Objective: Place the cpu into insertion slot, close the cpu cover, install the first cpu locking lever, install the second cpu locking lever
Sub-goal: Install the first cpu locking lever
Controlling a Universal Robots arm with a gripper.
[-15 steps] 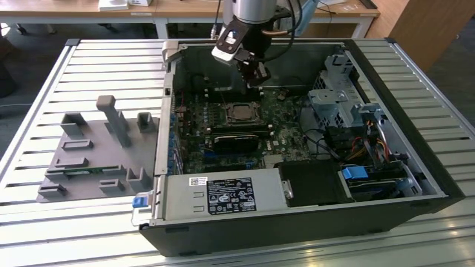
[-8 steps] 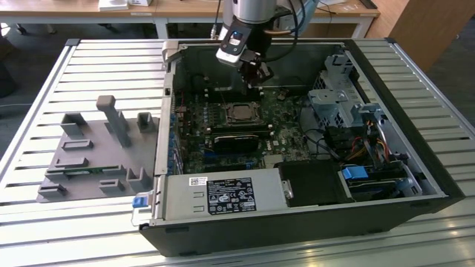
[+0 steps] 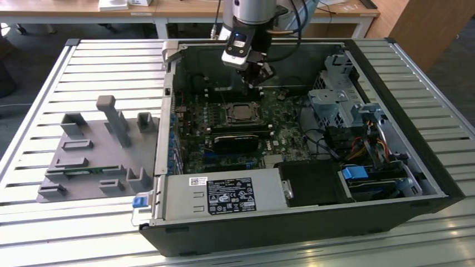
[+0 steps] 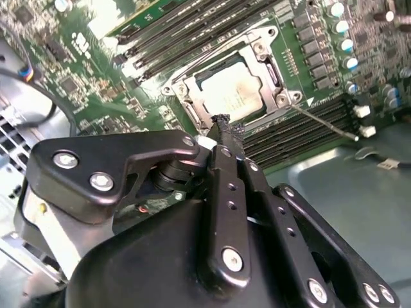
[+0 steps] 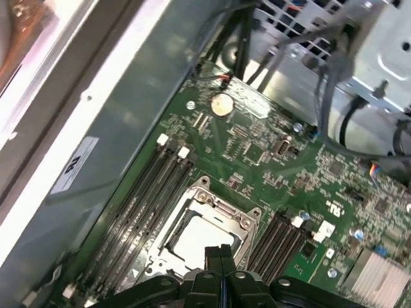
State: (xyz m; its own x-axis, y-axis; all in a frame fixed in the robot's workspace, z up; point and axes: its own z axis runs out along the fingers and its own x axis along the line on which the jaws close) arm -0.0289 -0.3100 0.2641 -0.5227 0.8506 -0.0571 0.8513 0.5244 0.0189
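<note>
Slatted metal table (image 3: 89, 61) carries an open computer case (image 3: 297, 228), its green motherboard (image 3: 191, 142) facing up. Toward the board's far edge, the cpu (image 4: 234, 96) lies in the insertion slot (image 3: 241, 113) with the cpu cover (image 4: 260, 48) down around it. The gripper (image 4: 225, 128) hangs just over the cover's edge, its fingertips pressed together.

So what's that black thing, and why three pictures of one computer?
It is a robot arm reaching into an open computer that lies on a metal table. One camera watches from outside; two ride near the arm's wrist and look past its tool. The tool's fingers are pressed together, with nothing seen between them, right by the silvery chip, which lies under a metal frame. A grey stand lies beside the computer.
</note>
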